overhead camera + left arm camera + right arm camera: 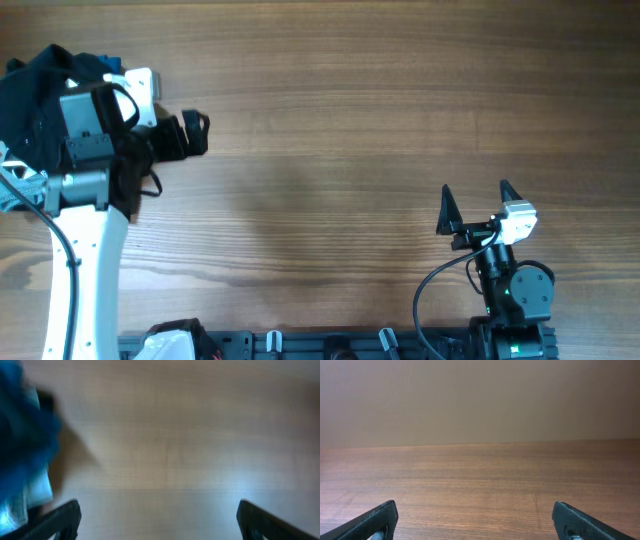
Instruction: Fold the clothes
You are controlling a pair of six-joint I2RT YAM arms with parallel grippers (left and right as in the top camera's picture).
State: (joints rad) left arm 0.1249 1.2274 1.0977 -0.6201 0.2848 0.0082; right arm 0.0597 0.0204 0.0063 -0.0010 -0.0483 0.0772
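We see the clothes (35, 95) as a dark, crumpled heap at the far left corner of the desk (350, 120), with a scrap of blue showing at the top of the heap. The bundle lies partly under the left arm (85, 250), whose white link runs up from the near edge and hides part of the fabric. In the left wrist view the clothes (20, 435) fill the left border as a blurred blue and pale mass. We cannot tell from it how the fabric is layered.

The left hand (185, 135) sits just to the right of the heap, pointing along the desk toward the right edge. From its own camera we see the left hand (157, 507) spread wide, with one dark finger (62, 517) low on the left and the other low on the right. Only bare wood lies between them, and the cloth lies off to the left of the left finger.

The right hand (476, 192) is well apart from the clothes, near the near right corner, on the right arm (515, 285), with a black cable (435, 285) looping beside it. Its two pointed fingers stand apart. In the right wrist view we see the right hand (474, 507) equally spread over plain desk (480, 475), pinching nothing.
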